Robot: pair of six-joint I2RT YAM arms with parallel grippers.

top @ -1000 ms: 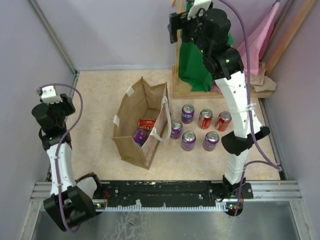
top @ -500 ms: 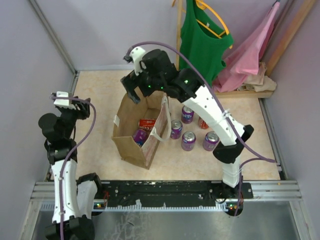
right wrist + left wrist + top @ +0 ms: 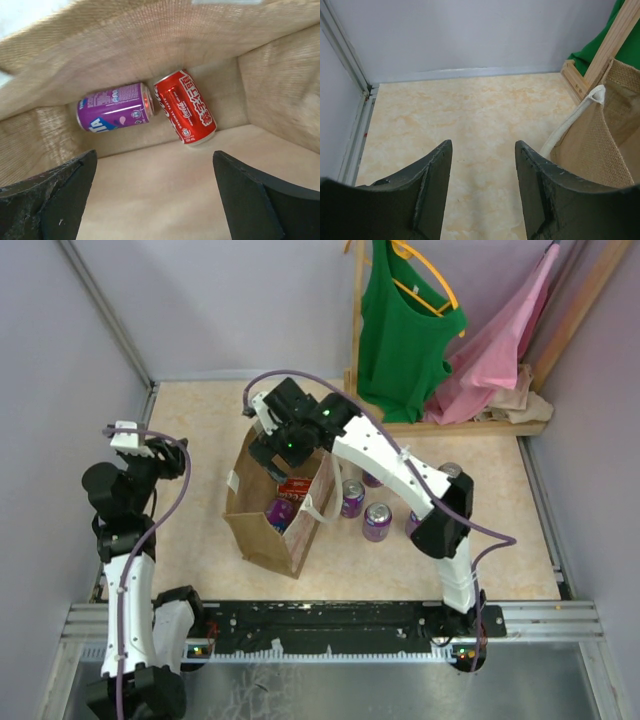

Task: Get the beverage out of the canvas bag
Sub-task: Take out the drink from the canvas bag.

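The tan canvas bag (image 3: 262, 540) stands open in the middle of the floor, with pale strap handles. A purple can (image 3: 112, 107) and a red cola can (image 3: 187, 107) lie side by side on its bottom; both also show in the top view, red (image 3: 294, 486) and purple (image 3: 279, 512). My right gripper (image 3: 272, 452) hangs over the bag's far opening, open and empty, its jaws (image 3: 155, 155) wide apart above the cans. My left gripper (image 3: 160, 448) is open and empty to the left of the bag (image 3: 615, 135), looking at bare floor (image 3: 483, 144).
Several cans stand on the floor right of the bag, among them purple ones (image 3: 352, 498) (image 3: 377, 522) and a red one (image 3: 450, 472), partly hidden by my right arm. A wooden rack with green (image 3: 400, 330) and pink clothes stands at the back right. Walls close in on the left.
My right arm swung from the back right by the clothes rack to the bag and came down over its opening. My left gripper shifted a little to the right.
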